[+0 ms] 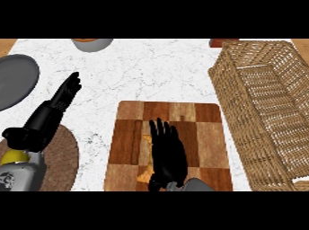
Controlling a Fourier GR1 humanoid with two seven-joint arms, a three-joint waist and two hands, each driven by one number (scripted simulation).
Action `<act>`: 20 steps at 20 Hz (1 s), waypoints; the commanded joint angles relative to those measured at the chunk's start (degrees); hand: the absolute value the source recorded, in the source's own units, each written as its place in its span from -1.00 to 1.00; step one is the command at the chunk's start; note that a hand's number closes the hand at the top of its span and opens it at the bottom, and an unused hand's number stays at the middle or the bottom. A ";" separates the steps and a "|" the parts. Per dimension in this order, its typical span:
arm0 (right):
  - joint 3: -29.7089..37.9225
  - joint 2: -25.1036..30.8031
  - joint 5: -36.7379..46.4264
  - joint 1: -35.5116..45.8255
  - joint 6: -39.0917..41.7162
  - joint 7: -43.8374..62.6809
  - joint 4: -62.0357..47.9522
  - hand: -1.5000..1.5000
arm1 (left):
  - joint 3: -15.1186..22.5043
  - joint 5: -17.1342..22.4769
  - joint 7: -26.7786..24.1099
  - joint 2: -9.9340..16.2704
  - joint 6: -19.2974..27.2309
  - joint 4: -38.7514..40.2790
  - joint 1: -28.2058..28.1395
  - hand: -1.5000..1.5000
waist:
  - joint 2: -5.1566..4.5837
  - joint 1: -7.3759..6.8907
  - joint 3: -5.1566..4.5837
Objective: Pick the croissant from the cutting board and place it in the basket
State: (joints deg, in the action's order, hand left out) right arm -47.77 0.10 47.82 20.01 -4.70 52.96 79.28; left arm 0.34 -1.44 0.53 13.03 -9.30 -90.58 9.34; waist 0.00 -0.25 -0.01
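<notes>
Fingers point(162, 129) of the right hand point(166, 155) were stretched straight and held close together, pointing to the far side, and nothing was gripped by them. This hand was laid over the checkered wooden cutting board point(204, 134), near its middle. The croissant point(144, 152) was seen on the board, touching the left edge of the hand and partly hidden under it. The wicker basket point(270, 112) was placed just right of the board. The left hand point(65, 93) was kept open, fingers straight, over the marble counter point(150, 72), between a grey plate point(8, 83) and the board. A round woven mat point(61, 157) was seen under the left forearm.
</notes>
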 commanded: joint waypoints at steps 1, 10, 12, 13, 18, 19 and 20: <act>-0.75 -0.09 -1.87 -1.75 -1.07 -2.82 -2.21 -1.00 | -3.29 0.83 -0.72 1.03 -1.22 3.07 3.51 0.00 | -0.04 0.15 0.01; 0.91 -0.08 -2.17 -0.31 1.13 -8.46 -7.71 1.00 | -1.77 -1.32 0.51 -0.78 -1.48 -1.03 -0.58 0.00 | 0.00 0.07 0.01; -5.25 -0.09 -5.84 5.29 -2.62 -2.84 -10.91 1.00 | -2.93 -0.40 -1.16 0.01 -2.73 2.23 2.26 0.00 | -0.12 -0.37 0.01; -5.94 -0.08 -2.98 2.32 0.64 -5.27 -9.69 1.00 | -1.90 -1.74 -1.79 -1.19 -1.43 3.97 2.06 0.00 | -0.12 -0.04 0.00; -7.76 -0.06 3.95 1.78 2.54 -3.57 -4.82 1.00 | -3.98 -0.85 -2.20 0.72 -3.15 2.93 1.27 0.00 | 0.02 0.22 -0.01; -7.92 -0.07 3.66 2.37 -0.80 -5.31 -7.94 1.00 | -4.02 0.91 -1.05 0.25 -4.10 -0.38 -0.85 0.00 | 0.01 -0.12 0.01; -6.23 -0.07 4.05 4.32 -5.09 -8.39 -12.99 1.00 | -1.84 -1.61 -1.28 -2.22 -1.74 2.45 1.46 0.00 | -0.09 -0.09 0.01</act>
State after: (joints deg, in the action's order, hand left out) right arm -53.05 0.51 49.07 22.88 -5.07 47.83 73.49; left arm -2.03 -2.35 0.19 12.03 -11.33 -89.95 9.91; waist 0.82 -0.11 -0.12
